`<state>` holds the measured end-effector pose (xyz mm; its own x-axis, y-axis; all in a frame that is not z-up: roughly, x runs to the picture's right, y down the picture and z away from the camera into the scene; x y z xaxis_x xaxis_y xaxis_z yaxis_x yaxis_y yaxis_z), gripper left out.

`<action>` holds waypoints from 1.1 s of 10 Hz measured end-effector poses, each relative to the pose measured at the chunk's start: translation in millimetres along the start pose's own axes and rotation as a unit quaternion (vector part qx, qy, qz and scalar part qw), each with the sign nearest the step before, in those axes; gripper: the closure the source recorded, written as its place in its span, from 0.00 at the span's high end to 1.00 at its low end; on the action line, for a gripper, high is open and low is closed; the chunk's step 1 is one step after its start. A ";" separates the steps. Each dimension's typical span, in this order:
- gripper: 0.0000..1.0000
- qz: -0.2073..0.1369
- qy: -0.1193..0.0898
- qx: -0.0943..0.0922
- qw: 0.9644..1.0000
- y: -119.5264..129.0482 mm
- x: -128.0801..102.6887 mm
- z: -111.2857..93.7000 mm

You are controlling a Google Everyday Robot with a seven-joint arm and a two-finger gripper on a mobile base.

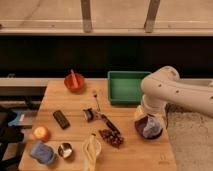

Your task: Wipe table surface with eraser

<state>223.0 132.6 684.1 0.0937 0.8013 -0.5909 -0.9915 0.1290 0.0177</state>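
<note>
The eraser (61, 119) is a small flat black block lying at an angle on the left part of the table surface (75, 102), a light wooden plank top. My white arm (170, 92) reaches in from the right and bends down over the table's right edge. My gripper (148, 119) is at the arm's lower end, just above a dark purple bowl (149, 128), far to the right of the eraser.
A red bowl (74, 81) with a utensil and a green bin (125, 86) stand at the back. A dark-and-silver cylinder (89, 114), a long dark-handled utensil (103, 115) and dark red grapes (112, 137) lie mid-table. An orange (41, 132), a blue cloth (41, 151), a metal cup (64, 149) and a pale banana (91, 147) sit along the front.
</note>
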 end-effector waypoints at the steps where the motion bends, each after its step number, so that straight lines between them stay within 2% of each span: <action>1: 0.80 0.000 0.000 0.000 1.000 0.0 0.0 0.0; 6: 0.80 -0.006 0.000 0.005 1.000 -0.7 0.8 0.6; 7: 0.80 -0.023 0.000 0.012 1.000 3.5 -1.6 0.6; 9: 0.80 -0.065 -0.006 0.021 0.998 27.1 -15.2 -2.1; 11: 0.80 -0.117 -0.013 0.021 0.993 62.4 -32.0 -7.2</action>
<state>157.5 110.7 698.3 0.3231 0.7615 -0.5619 -0.9379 0.3370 -0.0826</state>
